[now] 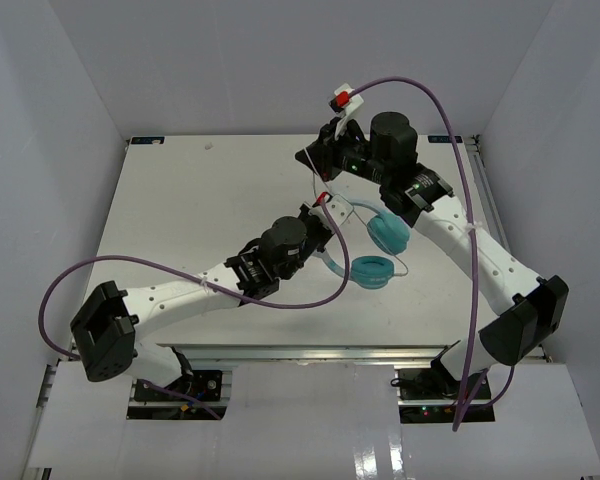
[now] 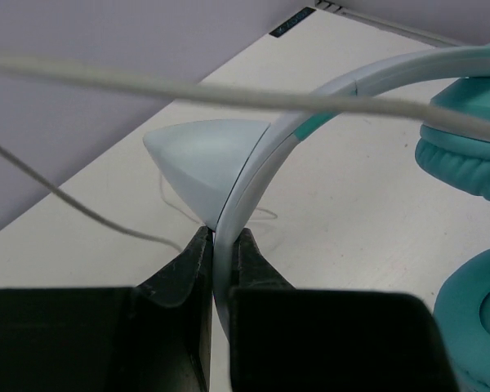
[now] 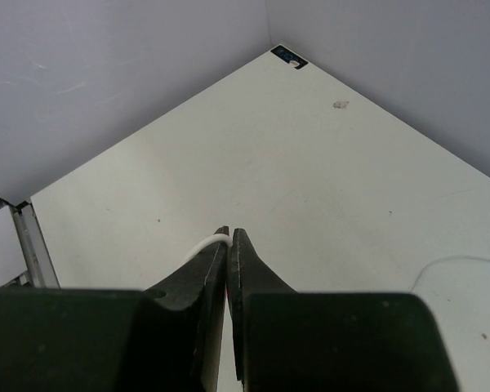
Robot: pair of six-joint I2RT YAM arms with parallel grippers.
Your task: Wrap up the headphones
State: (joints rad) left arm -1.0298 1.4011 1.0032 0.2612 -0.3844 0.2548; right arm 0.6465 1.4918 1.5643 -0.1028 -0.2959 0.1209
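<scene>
- The left gripper (image 2: 221, 235) has its jaws clenched on the thin pale headband (image 2: 265, 159), a narrow edge-on hold. A sideways pull from the cord could make the band pivot or slide out between them.
- The right gripper (image 3: 229, 235) has its jaws pinched shut on the white cord (image 3: 206, 243), well above the bench (image 1: 200, 210). The cord is thin and slick-looking, so it may slip free if tension rises during a loop.
- From the left wrist view the cord runs across in front of the band. A hard tug could strain it where it enters an ear cup, or lift the whole set.
- Slack cord trails on the bench behind the left jaws and could snag on them or tangle.
- The purple cable (image 1: 450, 110) arcs near the right arm and might catch a wide sweep.
- The headphones (image 1: 387, 234) sit mid-bench, right of centre, between the two arms. The two round teal ear cups (image 2: 465, 159) are close together, the band curving up to the left gripper. Whether both cups rest on the bench I cannot tell.
</scene>
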